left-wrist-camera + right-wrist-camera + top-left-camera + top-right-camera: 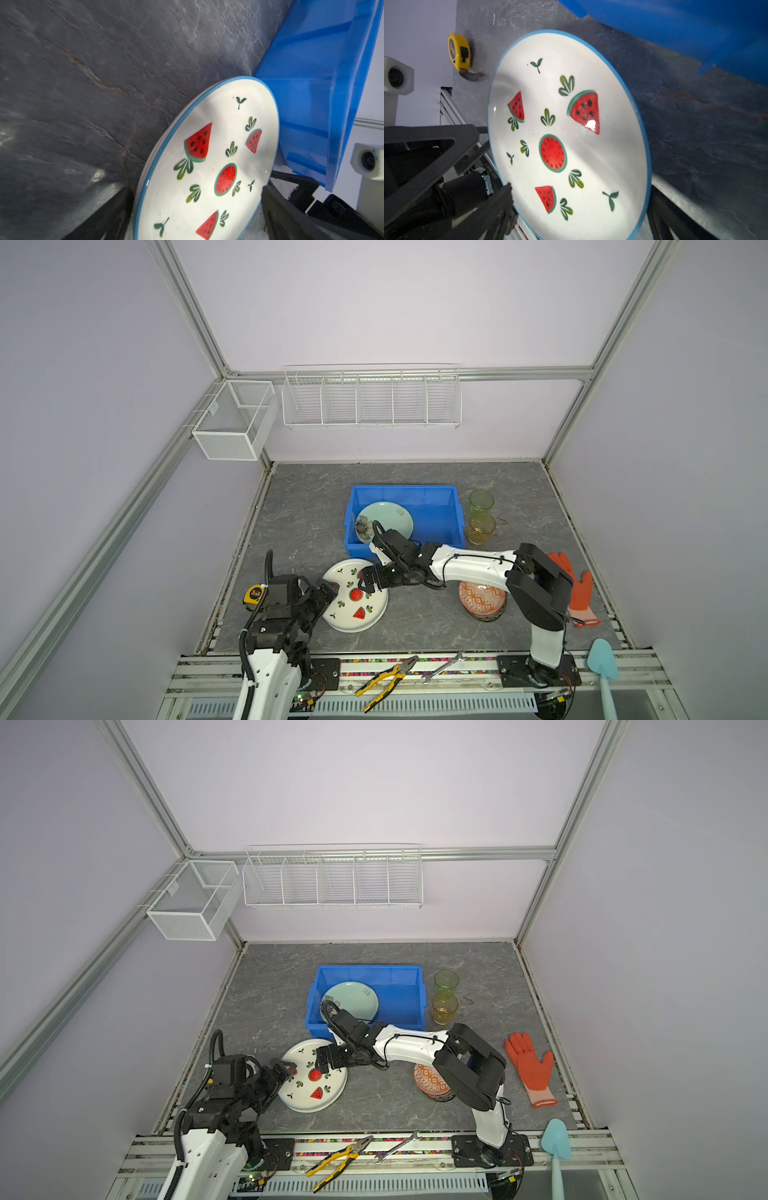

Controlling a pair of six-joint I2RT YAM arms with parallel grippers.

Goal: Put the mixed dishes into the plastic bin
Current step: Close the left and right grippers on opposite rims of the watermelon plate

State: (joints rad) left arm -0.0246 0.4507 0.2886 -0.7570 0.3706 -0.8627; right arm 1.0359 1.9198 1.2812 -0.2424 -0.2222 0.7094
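Pliers [388, 678] and wrench [442, 667] are seen on the front rail, closest to camera. Watermelon plate [353, 616] is found on the table, outside the blue bin [405, 489], just in front of its near-left corner. Left gripper [330, 588] is held at plate's left rim w/ jaws wide apart; contact cannot be told. Right gripper [368, 578] is placed over plate's far side, jaws also spread, nothing gripped. Pale green plate [388, 517] is laid inside bin. Green glass [481, 502] and amber glass [482, 527] are stood just right of bin. Orange bowl [482, 599] is partly hidden under the right arm.
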